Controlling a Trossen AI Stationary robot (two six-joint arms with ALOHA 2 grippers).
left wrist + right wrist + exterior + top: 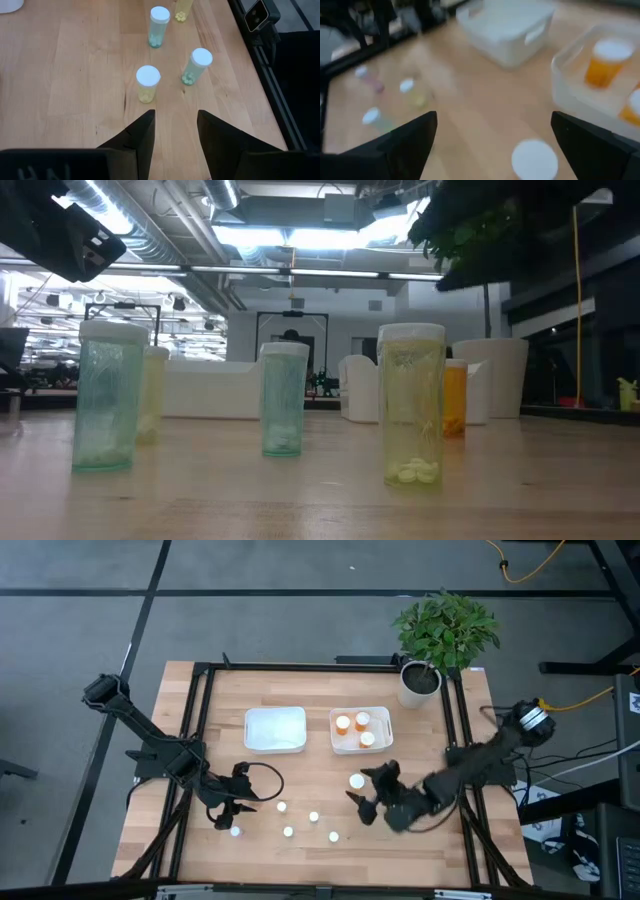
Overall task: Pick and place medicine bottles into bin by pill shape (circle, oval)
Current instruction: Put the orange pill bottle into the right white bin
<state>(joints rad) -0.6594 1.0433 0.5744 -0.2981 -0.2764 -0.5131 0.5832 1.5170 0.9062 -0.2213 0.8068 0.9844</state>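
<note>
Right gripper (366, 788), jaws fully spread and empty, brackets the lone orange bottle (357, 781) at 6 o'clock of the right bin (384, 744), aligned for pickup. Left gripper (229, 813), partly open and empty, hovers near the small bottles (282, 807) on the tabletop (310, 770).

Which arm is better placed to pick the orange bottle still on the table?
Right. The right gripper hangs open beside the orange bottle, near the bin holding three others. The left gripper sits open over the small bottles, farther off.
</note>
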